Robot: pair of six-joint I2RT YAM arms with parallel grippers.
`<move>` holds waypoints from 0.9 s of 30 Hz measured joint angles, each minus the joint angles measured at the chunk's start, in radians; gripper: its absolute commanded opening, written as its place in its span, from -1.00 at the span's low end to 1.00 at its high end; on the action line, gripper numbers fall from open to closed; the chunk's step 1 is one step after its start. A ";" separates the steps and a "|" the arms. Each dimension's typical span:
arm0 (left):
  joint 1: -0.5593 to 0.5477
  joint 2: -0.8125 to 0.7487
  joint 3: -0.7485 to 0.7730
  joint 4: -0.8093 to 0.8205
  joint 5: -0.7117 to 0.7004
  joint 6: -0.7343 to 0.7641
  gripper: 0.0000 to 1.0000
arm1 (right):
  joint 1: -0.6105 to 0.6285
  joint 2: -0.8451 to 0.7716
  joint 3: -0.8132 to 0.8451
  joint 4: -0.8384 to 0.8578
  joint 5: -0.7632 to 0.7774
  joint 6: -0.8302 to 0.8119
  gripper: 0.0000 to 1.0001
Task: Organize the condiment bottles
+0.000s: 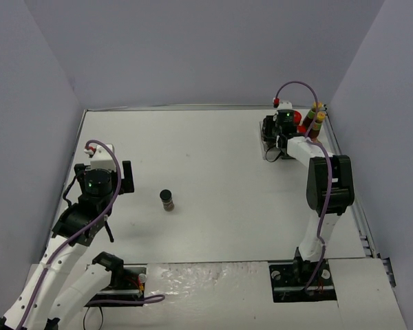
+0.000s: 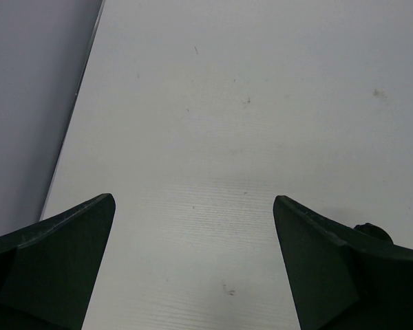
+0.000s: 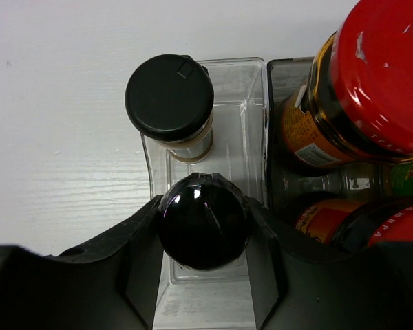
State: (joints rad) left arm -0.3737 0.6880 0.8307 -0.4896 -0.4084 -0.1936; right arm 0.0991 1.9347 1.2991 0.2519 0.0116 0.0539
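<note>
My right gripper (image 3: 203, 230) is shut on a tiny black-capped jar (image 3: 203, 213), holding it by its sides over the clear compartment of the tray (image 3: 256, 103). A second black-capped jar (image 3: 169, 97) stands further along in that compartment. Two red-lidded jars (image 3: 382, 69) (image 3: 392, 230) fill the grey compartment beside it. In the top view the right gripper (image 1: 280, 132) is at the far right, by two yellow-capped bottles (image 1: 317, 114). A third black-capped jar (image 1: 166, 200) stands alone mid-table. My left gripper (image 2: 194, 200) is open over bare table, to the left of that jar.
The tray (image 1: 270, 152) sits close to the right wall at the table's far right. The table's left edge (image 2: 76, 103) and the grey side wall run just left of my left gripper (image 1: 103, 172).
</note>
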 measured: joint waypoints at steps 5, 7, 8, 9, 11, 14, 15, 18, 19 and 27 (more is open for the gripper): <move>0.000 0.002 0.000 0.000 0.000 0.000 0.94 | -0.001 0.001 0.000 0.011 -0.003 0.005 0.57; 0.000 0.002 0.000 0.000 0.000 0.000 0.94 | 0.000 -0.002 0.000 0.013 -0.013 0.005 0.67; 0.000 0.002 0.000 0.000 0.000 0.000 0.94 | 0.000 -0.008 -0.002 0.013 -0.018 0.006 0.73; 0.000 0.002 0.000 0.000 0.000 0.000 0.94 | 0.002 -0.016 -0.006 0.012 -0.024 0.005 0.77; 0.000 0.002 0.000 0.000 0.001 0.000 0.94 | 0.007 -0.045 -0.017 0.006 -0.031 0.002 0.80; 0.000 0.002 0.000 0.000 0.002 0.000 0.94 | 0.026 -0.134 -0.050 -0.030 -0.041 -0.008 0.82; 0.000 0.002 0.000 0.000 0.003 0.000 0.94 | 0.040 -0.176 -0.062 -0.047 -0.043 -0.014 0.83; 0.000 0.000 0.000 0.000 0.012 0.000 0.94 | 0.120 -0.303 -0.085 -0.071 -0.078 -0.049 0.86; 0.000 -0.002 0.000 0.000 0.016 0.000 0.94 | 0.156 -0.344 -0.091 -0.077 -0.101 -0.062 0.88; 0.000 -0.037 0.000 0.005 0.041 0.006 0.94 | 0.465 -0.486 -0.152 -0.075 -0.329 -0.140 0.97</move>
State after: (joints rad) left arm -0.3737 0.6505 0.8302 -0.4850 -0.3675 -0.1872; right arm 0.5640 1.4486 1.1468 0.1764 -0.3174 -0.0861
